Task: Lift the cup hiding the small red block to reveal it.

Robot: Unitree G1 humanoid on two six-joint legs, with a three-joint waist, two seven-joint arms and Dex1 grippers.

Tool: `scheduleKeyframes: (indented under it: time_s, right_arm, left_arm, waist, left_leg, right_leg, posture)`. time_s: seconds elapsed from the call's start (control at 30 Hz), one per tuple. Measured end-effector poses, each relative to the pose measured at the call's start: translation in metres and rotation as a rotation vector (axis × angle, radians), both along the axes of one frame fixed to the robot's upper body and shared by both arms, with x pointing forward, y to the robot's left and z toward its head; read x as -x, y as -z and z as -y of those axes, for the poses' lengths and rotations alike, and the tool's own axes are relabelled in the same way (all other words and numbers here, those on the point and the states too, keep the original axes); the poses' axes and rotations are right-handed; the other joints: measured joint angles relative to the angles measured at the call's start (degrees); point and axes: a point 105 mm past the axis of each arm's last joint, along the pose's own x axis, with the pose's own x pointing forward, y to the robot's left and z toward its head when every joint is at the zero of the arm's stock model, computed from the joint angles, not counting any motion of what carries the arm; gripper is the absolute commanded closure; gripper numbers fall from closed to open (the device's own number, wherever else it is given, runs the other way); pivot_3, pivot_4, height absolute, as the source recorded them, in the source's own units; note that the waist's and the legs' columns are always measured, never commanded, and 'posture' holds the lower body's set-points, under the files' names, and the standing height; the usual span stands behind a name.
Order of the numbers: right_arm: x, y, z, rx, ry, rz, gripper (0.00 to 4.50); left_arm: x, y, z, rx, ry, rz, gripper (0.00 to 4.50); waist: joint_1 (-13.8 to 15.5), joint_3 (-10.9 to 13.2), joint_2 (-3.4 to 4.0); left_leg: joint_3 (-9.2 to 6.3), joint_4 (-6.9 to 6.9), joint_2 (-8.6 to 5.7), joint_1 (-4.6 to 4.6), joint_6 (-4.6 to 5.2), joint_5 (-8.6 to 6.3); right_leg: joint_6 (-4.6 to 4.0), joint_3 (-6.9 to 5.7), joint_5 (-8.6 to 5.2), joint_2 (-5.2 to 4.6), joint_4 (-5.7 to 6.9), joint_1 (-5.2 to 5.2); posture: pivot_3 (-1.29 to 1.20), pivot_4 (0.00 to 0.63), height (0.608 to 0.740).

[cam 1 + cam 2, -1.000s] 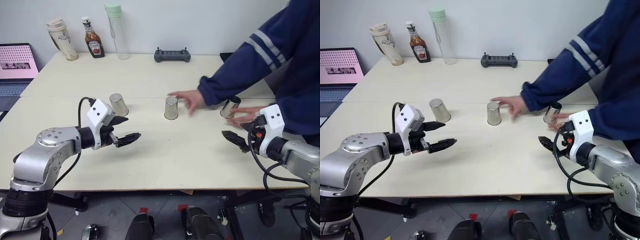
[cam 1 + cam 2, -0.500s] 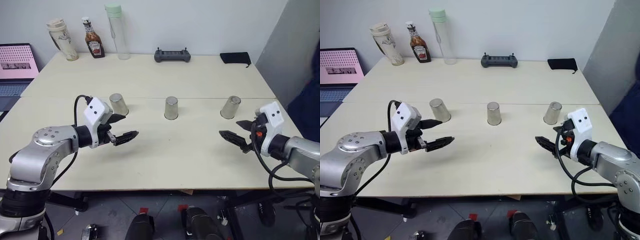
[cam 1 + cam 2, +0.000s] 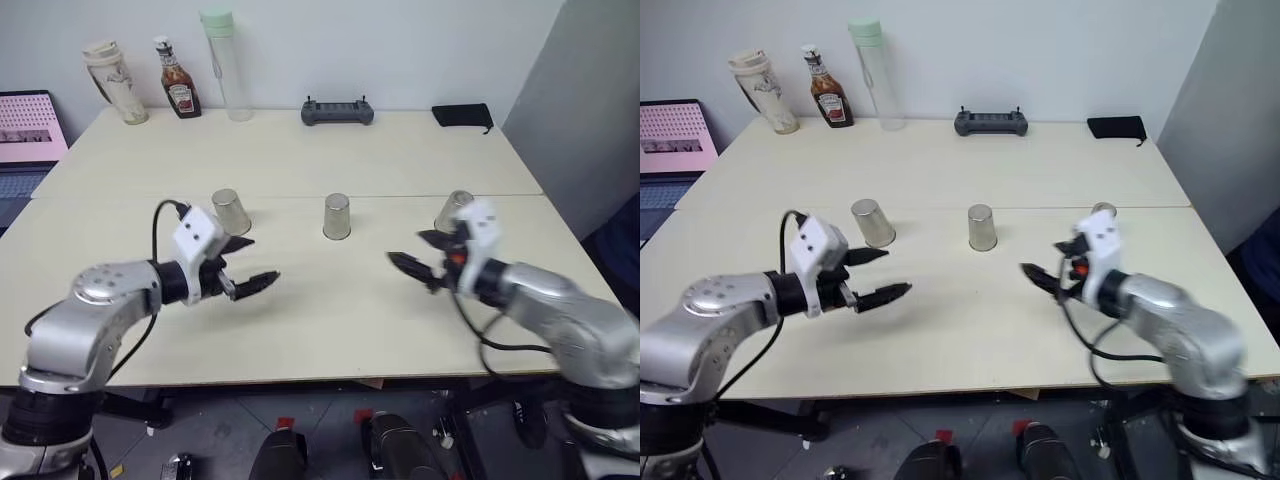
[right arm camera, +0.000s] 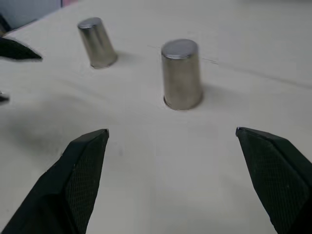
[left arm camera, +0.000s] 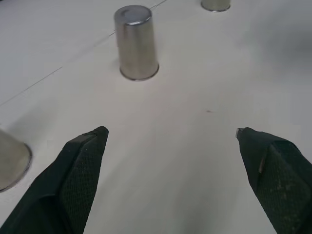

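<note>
Three alike silvery metal cups stand upside down in a row on the table (image 3: 330, 330): the left cup (image 3: 232, 211), the middle cup (image 3: 337, 216) and the right cup (image 3: 452, 208), partly behind my right wrist. The small red block is hidden; I cannot tell which cup covers it. My left gripper (image 3: 258, 260) hovers open just in front of the left cup. My right gripper (image 3: 408, 250) hovers open, pointing left toward the middle cup (image 4: 182, 74), which shows ahead between its fingers. The left wrist view also faces the middle cup (image 5: 136, 43). Neither gripper touches a cup.
Along the back edge stand a beige travel mug (image 3: 115, 80), a sauce bottle (image 3: 176, 78), a tall clear bottle with a green cap (image 3: 222, 62), a grey controller (image 3: 338, 112) and a black pouch (image 3: 461, 115). A laptop (image 3: 25, 130) sits at far left.
The person's hands and arms, which were at the middle and right cups, have gone from the table. My right gripper swung left toward the middle cup. The left gripper stayed about where it was.
</note>
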Motion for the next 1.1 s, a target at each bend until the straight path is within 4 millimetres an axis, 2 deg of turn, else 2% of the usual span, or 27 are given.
scheduleKeyframes:
  time_s: [0.1,0.2,0.4,0.53,0.67,0.8,0.93,1.03,1.1]
  right_arm:
    - [-0.031,0.023,-0.029,0.066,-0.007,0.019,0.06]
    - [-0.054,0.025,-0.046,0.066,-0.008,0.033,0.06]
    - [-0.091,0.023,-0.05,0.082,0.084,0.044,0.06]
    - [-0.101,0.024,-0.054,0.056,0.107,0.018,0.06]
    - [-0.103,0.021,-0.069,0.034,0.075,0.021,0.06]
    - [-0.106,0.019,-0.073,0.047,0.077,0.038,0.06]
    - [-0.107,0.025,-0.071,0.088,0.082,0.058,0.71]
    - [-0.107,0.029,-0.068,0.107,0.087,0.065,1.59]
    - [-0.108,0.028,-0.067,0.113,0.095,0.081,1.8]
  left_arm:
    - [-0.004,0.004,0.007,0.022,-0.016,0.02,0.0]
    - [-0.008,0.0,0.009,0.022,-0.031,0.053,0.0]
    - [-0.009,0.002,0.007,0.02,-0.06,0.069,0.0]
    - [-0.008,0.008,0.005,0.021,-0.077,0.054,0.0]
    - [-0.008,0.007,0.005,0.021,-0.076,0.06,0.0]
    - [-0.009,0.005,0.006,0.021,-0.075,0.067,0.0]
    - [-0.009,0.003,0.006,0.022,-0.074,0.073,0.0]
    - [-0.009,0.003,0.006,0.022,-0.073,0.075,0.0]
    - [-0.01,0.002,0.006,0.023,-0.071,0.084,0.0]
  waist:
    - [0.25,-0.02,-0.05]
    - [0.77,-0.02,-0.05]
    - [0.86,-0.02,-0.05]
    - [0.77,-0.02,-0.04]
    - [0.66,-0.02,-0.03]
    - [0.68,-0.01,-0.03]
    - [0.68,-0.01,-0.03]
    - [0.64,-0.01,-0.03]
    - [0.63,-0.01,-0.03]
  left_leg:
    - [-0.01,0.05,-0.03,-0.06,0.0,0.0]
    - [0.01,0.02,-0.05,-0.12,-0.01,-0.02]
    - [0.03,-0.04,-0.07,-0.12,-0.05,-0.05]
    - [0.0,-0.03,-0.01,-0.09,-0.05,-0.05]
    - [-0.02,-0.02,0.01,-0.05,-0.05,-0.04]
    - [-0.02,-0.02,-0.03,-0.06,-0.05,-0.04]
    - [0.0,-0.03,-0.04,-0.07,-0.05,-0.05]
    - [-0.01,-0.04,-0.02,-0.07,-0.05,-0.05]
    - [-0.03,-0.04,-0.01,-0.06,-0.05,-0.04]
  right_leg:
    - [0.21,0.0,0.17,-0.01,0.01,-0.01]
    - [0.16,0.01,0.31,-0.05,-0.05,-0.04]
    - [0.01,0.0,0.38,-0.12,-0.09,-0.04]
    - [0.0,-0.02,0.38,-0.08,-0.03,-0.05]
    - [0.02,-0.04,0.37,-0.04,0.03,-0.04]
    - [0.01,-0.03,0.37,-0.06,0.01,-0.02]
    - [0.0,-0.02,0.38,-0.09,-0.02,-0.03]
    - [0.0,-0.03,0.38,-0.08,0.0,-0.03]
    - [0.0,-0.03,0.38,-0.08,0.01,-0.03]
  posture:
    - [0.0,0.15,0.74]
    - [0.0,0.15,0.74]
    - [0.0,0.15,0.74]
    - [0.0,0.15,0.74]
    - [0.0,0.15,0.74]
    - [0.0,0.15,0.74]
    - [0.0,0.15,0.74]
    - [0.0,0.15,0.74]
    - [0.0,0.15,0.74]
